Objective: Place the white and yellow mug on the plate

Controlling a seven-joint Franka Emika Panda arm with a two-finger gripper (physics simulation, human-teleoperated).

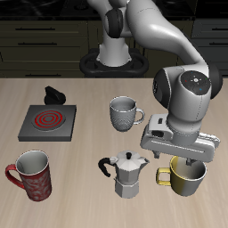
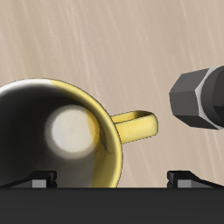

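End effector over the yellow mug at the bench's front.

Exterior view: we see the end effector point(image 1: 186, 166) right above the yellow mug point(image 1: 184, 179), which stands upright beside the moka pot point(image 1: 130, 175); we cannot tell its finger state. Wrist view: the mug point(image 2: 61, 131) sits just below, handle pointing toward the pot point(image 2: 200, 96).

The gripper point(image 1: 184, 166) hangs right over the white and yellow mug point(image 1: 185, 178), hemmed closely by the moka pot point(image 1: 130, 175) beside the mug's handle, with the grey-white mug point(image 1: 123, 113) farther back, while bare worktop point(image 1: 89, 156) lies open between the pot, the burner point(image 1: 47, 123) and the red mug point(image 1: 32, 175).
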